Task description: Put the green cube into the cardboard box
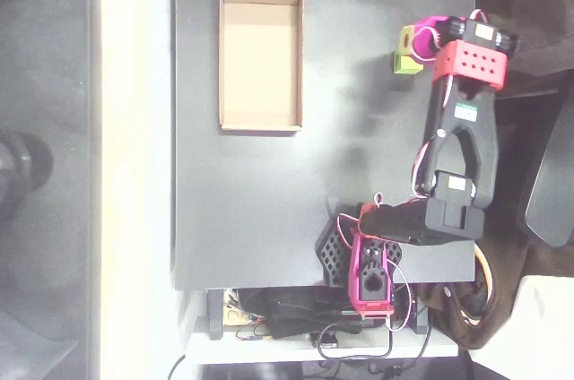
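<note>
Up nearest the lens, the arm [462, 138] stretches along the table's [260, 219] right side, its magenta gripper [414, 47] hanging right over the cube [405, 64], which rests on the dark top well apart from the bare box [261, 57] to the left. Whether the jaws are spread or pinched I can't tell from overhead, nor whether they touch the cube. It looks light, stiff and matte, so I'd guess a pinch across two opposite flat faces, low and centred, would hold it without slipping.
</note>
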